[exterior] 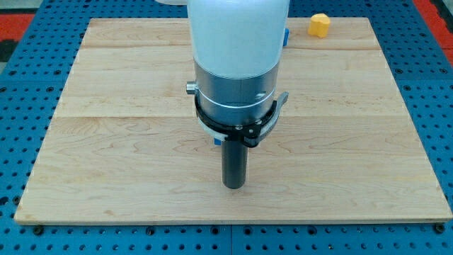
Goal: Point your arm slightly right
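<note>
Wooden tabletop [106,142]: your tip [233,185], a jawless end effector holding nothing, sits well below-left of the yellow block [319,25]; rightward nudge appears pending.

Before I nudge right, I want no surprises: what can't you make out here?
- Blue bits and in the camera view: mostly hidden behind the arm; shape unclear.
- Board behind the arm: hidden.
- Yellow block: too small to tell its shape.
- My tip touches no block.
</note>
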